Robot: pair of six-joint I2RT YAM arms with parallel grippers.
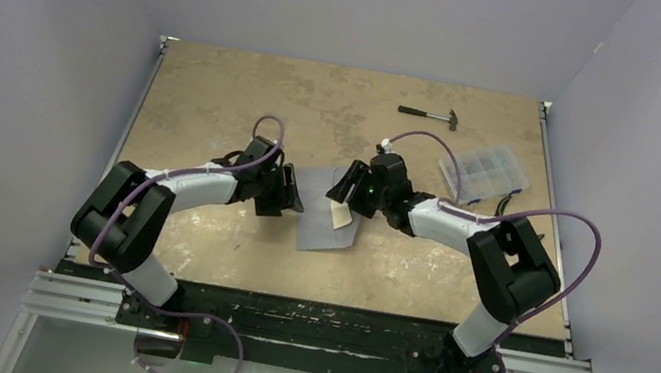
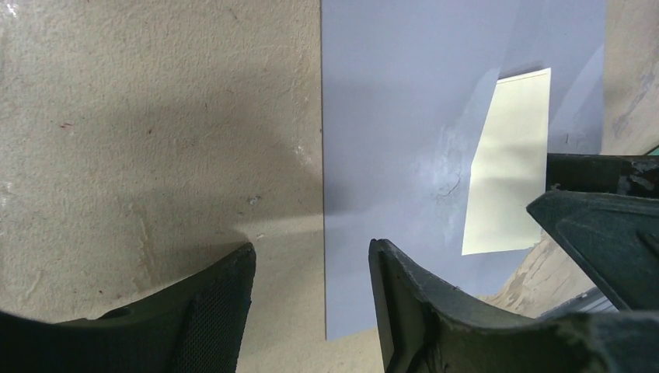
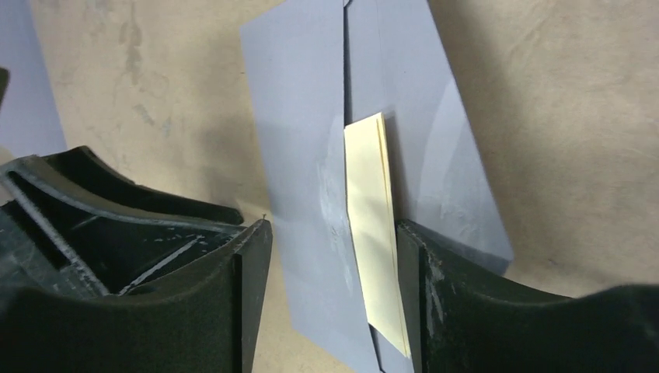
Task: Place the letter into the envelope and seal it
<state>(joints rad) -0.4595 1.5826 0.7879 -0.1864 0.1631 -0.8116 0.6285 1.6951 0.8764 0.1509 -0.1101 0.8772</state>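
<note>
The grey-blue envelope (image 1: 323,218) lies flat mid-table between both grippers. The cream letter (image 1: 339,214) sits partly tucked into it, with one end sticking out. My left gripper (image 1: 293,192) is open at the envelope's left edge. In the left wrist view its fingers straddle that edge (image 2: 311,256), with the envelope (image 2: 404,116) and letter (image 2: 509,163) ahead. My right gripper (image 1: 344,192) is open over the letter. In the right wrist view (image 3: 334,229) its fingers stand either side of the letter, which lies by the right finger.
A small hammer (image 1: 430,115) lies at the back right. A clear plastic compartment box (image 1: 484,172) sits behind the right arm. Grey walls close in the table (image 1: 220,97) on three sides.
</note>
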